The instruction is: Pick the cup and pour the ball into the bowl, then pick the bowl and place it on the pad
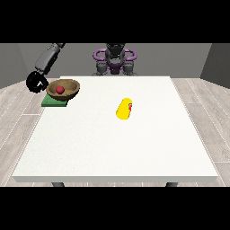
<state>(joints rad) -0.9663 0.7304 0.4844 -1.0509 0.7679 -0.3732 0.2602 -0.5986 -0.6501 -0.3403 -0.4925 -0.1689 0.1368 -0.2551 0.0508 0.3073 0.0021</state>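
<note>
My hand (36, 82) at the view's left hangs just off the table's (117, 143) left edge, beside the bowl (63, 88) and right at its rim; whether my fingers are spread or curled I cannot tell. The wooden bowl rests on the green pad (53, 103) at the table's far left corner, overhanging it toward the centre, and the red ball (59, 90) lies inside the bowl. The yellow cup (124, 108) lies on its side near the table's middle, well apart from my hand.
</note>
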